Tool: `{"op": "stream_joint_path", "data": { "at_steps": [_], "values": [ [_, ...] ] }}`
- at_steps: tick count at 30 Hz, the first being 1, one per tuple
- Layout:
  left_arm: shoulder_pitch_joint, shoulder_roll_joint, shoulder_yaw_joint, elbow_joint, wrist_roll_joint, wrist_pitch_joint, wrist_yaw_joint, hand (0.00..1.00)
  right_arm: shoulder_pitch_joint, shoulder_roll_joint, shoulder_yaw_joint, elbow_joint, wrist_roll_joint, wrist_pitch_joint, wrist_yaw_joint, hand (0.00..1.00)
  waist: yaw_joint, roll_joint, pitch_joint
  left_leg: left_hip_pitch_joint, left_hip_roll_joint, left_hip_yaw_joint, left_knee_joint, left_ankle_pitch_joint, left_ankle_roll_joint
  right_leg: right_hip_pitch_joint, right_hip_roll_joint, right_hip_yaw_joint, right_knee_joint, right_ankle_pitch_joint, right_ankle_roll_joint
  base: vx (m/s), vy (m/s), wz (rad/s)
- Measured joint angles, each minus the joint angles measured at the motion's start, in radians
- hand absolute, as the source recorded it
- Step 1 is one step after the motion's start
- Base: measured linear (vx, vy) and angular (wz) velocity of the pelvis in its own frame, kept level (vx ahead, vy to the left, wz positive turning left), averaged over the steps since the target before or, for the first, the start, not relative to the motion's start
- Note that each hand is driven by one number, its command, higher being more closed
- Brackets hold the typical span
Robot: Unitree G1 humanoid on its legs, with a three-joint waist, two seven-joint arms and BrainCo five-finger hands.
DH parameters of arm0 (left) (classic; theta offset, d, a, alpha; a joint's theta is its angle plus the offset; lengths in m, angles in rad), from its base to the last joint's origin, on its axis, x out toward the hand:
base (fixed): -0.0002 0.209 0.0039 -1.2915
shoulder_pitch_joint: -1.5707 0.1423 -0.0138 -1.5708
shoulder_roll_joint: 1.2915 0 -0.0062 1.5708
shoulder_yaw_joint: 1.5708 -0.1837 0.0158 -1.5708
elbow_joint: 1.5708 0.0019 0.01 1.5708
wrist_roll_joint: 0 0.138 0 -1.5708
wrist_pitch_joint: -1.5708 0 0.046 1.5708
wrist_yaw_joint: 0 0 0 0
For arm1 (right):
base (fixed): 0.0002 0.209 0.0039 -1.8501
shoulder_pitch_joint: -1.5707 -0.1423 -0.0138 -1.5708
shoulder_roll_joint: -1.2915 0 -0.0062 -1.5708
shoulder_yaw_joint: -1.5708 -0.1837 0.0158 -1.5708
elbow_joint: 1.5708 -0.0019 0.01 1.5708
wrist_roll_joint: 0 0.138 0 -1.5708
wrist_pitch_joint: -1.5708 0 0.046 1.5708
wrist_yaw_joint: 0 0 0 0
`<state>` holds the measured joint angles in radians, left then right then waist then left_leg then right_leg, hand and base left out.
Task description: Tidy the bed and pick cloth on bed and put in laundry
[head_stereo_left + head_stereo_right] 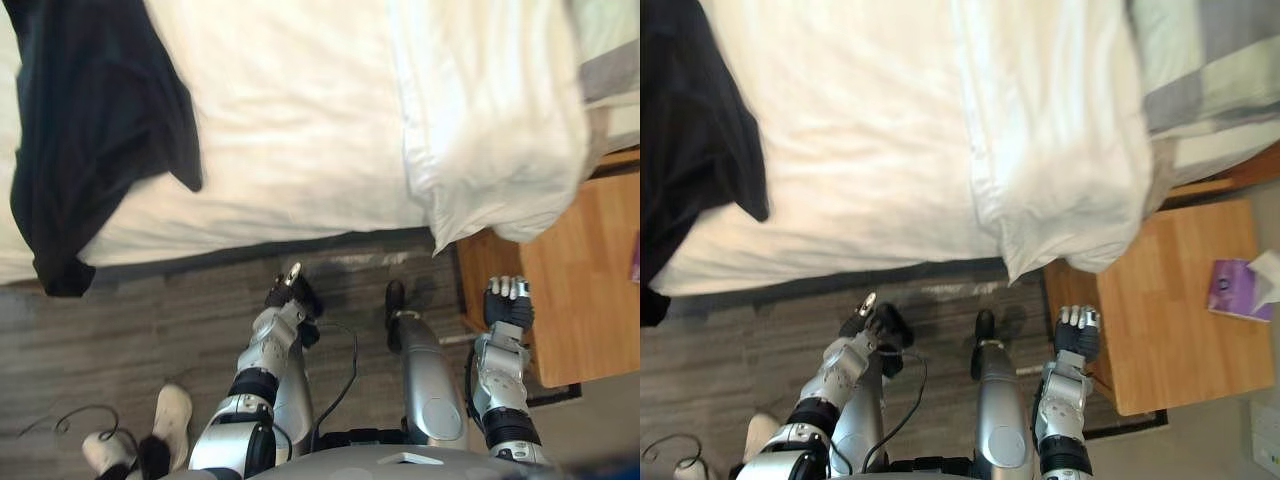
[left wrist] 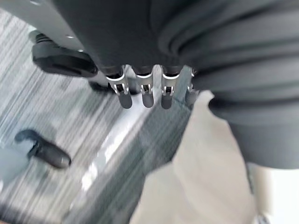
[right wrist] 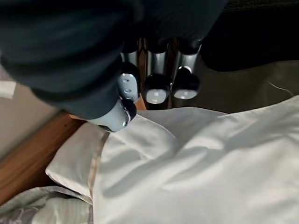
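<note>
**Left hand (image 1: 290, 292) nearer to the black cloth (image 1: 90, 130)**

Low centre of the left eye view: left hand, fingers straight, empty. Lower right: right hand (image 1: 508, 300), fingers curled closed, empty too. Upper left, on the bed (image 1: 300, 120): black cloth, well apart from both, long axis from top edge downward, lower end draped over the mattress side. Probably a reach up and leftward.

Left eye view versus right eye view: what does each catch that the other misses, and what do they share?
Left eye view: far more of the dark cloth, plus a white shoe in full on the floor. Right eye view: the purple tissue box in full on the wooden nightstand. Both: the white bed, its pillow, and the left hand and right hand held low by the floor.
</note>
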<state>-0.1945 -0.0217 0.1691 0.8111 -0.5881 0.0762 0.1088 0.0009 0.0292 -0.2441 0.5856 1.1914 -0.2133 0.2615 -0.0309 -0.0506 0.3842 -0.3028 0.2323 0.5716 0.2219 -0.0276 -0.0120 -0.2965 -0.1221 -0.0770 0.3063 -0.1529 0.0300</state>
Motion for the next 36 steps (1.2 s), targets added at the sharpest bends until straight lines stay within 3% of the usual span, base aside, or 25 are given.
{"op": "stream_joint_path", "data": {
  "at_steps": [1,3,4,7,9,12,15,17,19,21,22,23,24,25,28,30,32,33,34,35,36],
  "values": [
    [0.016,0.000,0.000,0.007,0.013,0.000,-0.004,0.00,0.016,0.003,0.002,0.014,-0.059,0.010,-0.016,0.00,0.001,-0.004,-0.020,0.019,-0.006,0.004,-0.018,-0.001,0.001,0.019,-0.002,-0.001,-0.017,0.002,0.002,0.16,0.026,-0.02],
    [0.068,-0.001,-0.002,0.019,0.036,0.000,-0.025,0.00,0.070,0.004,0.021,0.072,-0.360,0.058,-0.084,0.00,0.009,-0.011,-0.082,0.091,-0.030,0.042,-0.090,0.015,-0.010,0.084,-0.015,-0.011,-0.073,0.011,0.009,0.17,0.021,0.08],
    [0.094,-0.001,-0.010,0.019,0.062,0.000,-0.037,0.00,0.095,0.001,0.026,0.124,-0.631,0.100,-0.126,0.00,0.020,-0.013,-0.111,0.131,-0.053,0.045,-0.140,0.036,-0.016,0.117,-0.025,-0.020,-0.091,0.011,0.009,0.16,0.011,0.18],
    [0.153,0.007,-0.015,0.027,0.123,-0.001,-0.071,0.00,0.126,-0.014,0.075,0.265,-1.154,0.136,-0.151,0.00,0.022,-0.010,-0.171,0.212,-0.110,0.001,-0.253,0.092,-0.010,0.205,-0.045,-0.075,-0.136,0.009,0.017,0.15,0.008,0.41],
    [0.185,0.015,-0.023,0.062,0.178,-0.001,-0.089,0.00,0.121,-0.030,0.092,0.289,-1.235,0.142,-0.147,0.00,0.023,-0.012,-0.187,0.281,-0.132,-0.025,-0.310,0.111,-0.016,0.278,-0.051,-0.107,-0.159,0.007,0.022,0.17,0.022,0.50],
    [0.231,0.049,-0.032,0.111,0.262,-0.022,-0.103,0.00,0.121,-0.036,0.119,0.331,-1.163,0.189,-0.139,0.00,0.031,-0.014,-0.229,0.341,-0.145,-0.044,-0.324,0.111,-0.020,0.355,-0.055,-0.137,-0.170,0.003,0.028,0.11,0.013,0.34],
    [0.260,0.051,-0.031,0.120,0.335,-0.051,-0.101,0.00,0.121,-0.047,0.139,0.337,-1.158,0.205,-0.117,0.00,0.040,0.006,-0.242,0.386,-0.150,-0.035,-0.317,0.096,-0.022,0.403,-0.058,-0.137,-0.173,0.003,0.029,0.03,0.011,-0.06],
    [0.260,0.052,-0.030,0.121,0.351,-0.071,-0.099,0.00,0.118,-0.048,0.138,0.337,-1.162,0.204,-0.119,0.00,0.040,0.007,-0.236,0.350,-0.133,-0.047,-0.197,0.039,-0.020,0.412,-0.070,-0.136,-0.175,0.003,0.029,-0.05,0.017,-0.04],
    [0.269,0.048,-0.031,0.116,0.370,-0.122,-0.080,0.00,0.116,-0.059,0.147,0.335,-1.158,0.204,-0.136,0.00,0.038,0.019,-0.234,0.276,-0.077,-0.073,-0.010,-0.043,-0.015,0.411,-0.070,-0.135,-0.162,-0.017,0.036,-0.10,0.012,-0.06],
    [0.275,0.049,-0.031,0.115,0.365,-0.149,-0.085,0.00,0.114,-0.070,0.154,0.331,-1.155,0.205,-0.152,0.00,0.036,0.026,-0.228,0.279,-0.074,-0.078,-0.017,-0.053,-0.009,0.400,-0.073,-0.129,-0.134,-0.034,0.039,-0.14,0.041,0.03],
    [0.276,0.051,-0.031,0.115,0.366,-0.154,-0.091,0.00,0.115,-0.073,0.154,0.330,-1.156,0.206,-0.154,0.00,0.034,0.023,-0.228,0.283,-0.081,-0.076,-0.033,-0.049,-0.012,0.396,-0.078,-0.129,-0.126,-0.038,0.039,-0.21,0.099,0.07],
    [0.284,0.066,-0.032,0.114,0.367,-0.165,-0.110,0.00,0.117,-0.080,0.153,0.330,-1.157,0.211,-0.156,0.00,0.032,0.002,-0.229,0.286,-0.096,-0.062,-0.064,-0.044,-0.029,0.382,-0.095,-0.124,-0.121,-0.045,0.033,-0.14,0.105,-0.02],
    [0.292,0.077,-0.030,0.111,0.370,-0.174,-0.125,0.00,0.119,-0.078,0.146,0.333,-1.157,0.219,-0.157,0.00,0.030,-0.009,-0.229,0.267,-0.079,-0.062,0.002,-0.063,0.008,0.372,-0.114,-0.109,-0.120,-0.039,0.035,-0.10,0.110,-0.15],
    [0.297,0.082,-0.029,0.104,0.374,-0.178,-0.133,0.00,0.119,-0.080,0.141,0.333,-1.157,0.220,-0.157,0.00,0.033,-0.013,-0.229,0.262,-0.058,-0.063,0.047,-0.075,0.019,0.368,-0.122,-0.095,-0.120,-0.035,0.036,0.00,0.071,-0.29],
    [0.321,0.098,-0.030,0.102,0.381,-0.192,-0.147,0.00,0.131,-0.116,0.117,0.360,-1.158,0.218,-0.160,0.00,0.023,-0.011,-0.230,0.231,0.104,-0.153,0.185,-0.083,-0.008,0.333,-0.161,-0.041,-0.114,-0.017,0.085,-0.02,0.247,-0.34],
    [0.327,0.095,-0.030,0.104,0.381,-0.198,-0.147,0.00,0.138,-0.125,0.085,0.396,-1.161,0.216,-0.168,0.00,0.023,0.000,-0.236,0.232,0.148,-0.233,0.175,-0.073,-0.027,0.309,-0.186,-0.015,-0.113,-0.005,0.131,0.05,0.498,-0.33],
    [0.322,0.086,-0.035,0.120,0.386,-0.196,-0.151,0.00,0.169,-0.118,0.040,0.413,-1.185,0.200,-0.186,0.00,0.015,0.015,-0.247,0.251,0.113,-0.249,0.132,-0.121,-0.232,0.307,-0.235,-0.001,-0.128,0.040,0.194,0.14,0.566,-0.12],
    [0.317,0.118,-0.033,0.127,0.387,-0.193,-0.152,0.00,0.170,-0.077,0.000,0.433,-1.196,0.183,-0.191,0.00,0.009,-0.026,-0.246,0.238,0.065,-0.223,0.170,-0.148,-0.211,0.299,-0.289,0.013,-0.150,0.134,0.201,0.11,0.697,-0.19],
    [0.317,0.115,-0.033,0.153,0.383,-0.180,-0.157,0.00,0.174,-0.076,-0.018,0.434,-1.204,0.154,-0.188,0.00,0.013,-0.012,-0.247,0.244,0.062,-0.200,0.181,-0.171,-0.200,0.277,-0.291,0.012,-0.162,0.274,0.154,0.06,0.588,-0.35],
    [0.314,0.114,-0.033,0.157,0.381,-0.170,-0.157,0.00,0.173,-0.079,-0.018,0.432,-1.212,0.140,-0.186,0.00,0.021,-0.001,-0.247,0.257,0.061,-0.179,0.170,-0.175,-0.188,0.262,-0.287,0.004,-0.167,0.350,0.122,0.04,0.619,-0.65],
    [0.316,0.118,-0.044,0.162,0.382,-0.156,-0.169,0.00,0.175,-0.085,-0.008,0.433,-1.220,0.116,-0.181,0.00,0.028,0.014,-0.245,0.302,0.054,-0.127,0.122,-0.166,-0.160,0.231,-0.285,-0.055,-0.154,0.442,0.026,0.05,0.572,-0.64]
  ]
}}
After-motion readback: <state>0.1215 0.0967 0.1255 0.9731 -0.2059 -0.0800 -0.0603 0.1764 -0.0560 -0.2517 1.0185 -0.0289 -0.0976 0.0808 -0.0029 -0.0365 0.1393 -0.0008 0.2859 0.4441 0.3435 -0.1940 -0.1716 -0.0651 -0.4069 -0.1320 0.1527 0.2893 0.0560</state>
